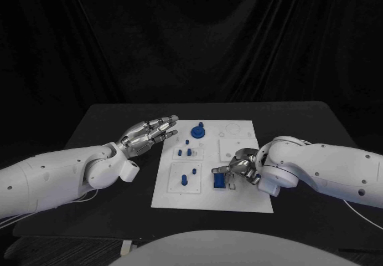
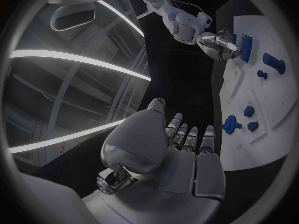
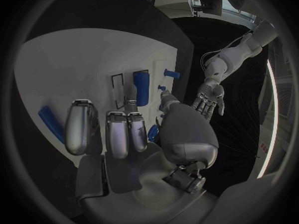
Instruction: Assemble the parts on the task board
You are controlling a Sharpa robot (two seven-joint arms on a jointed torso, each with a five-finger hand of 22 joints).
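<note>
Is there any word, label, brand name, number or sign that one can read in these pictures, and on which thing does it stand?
None can be read.
The task board shows only outlines and recesses, no print.
The blue parts carry no marking.
The left hand and the right hand show no legible label.

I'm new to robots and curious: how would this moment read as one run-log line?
left hand: open, raised beside white plastic task board | right hand: over board's near right, by blue block part, grip unclear
</note>
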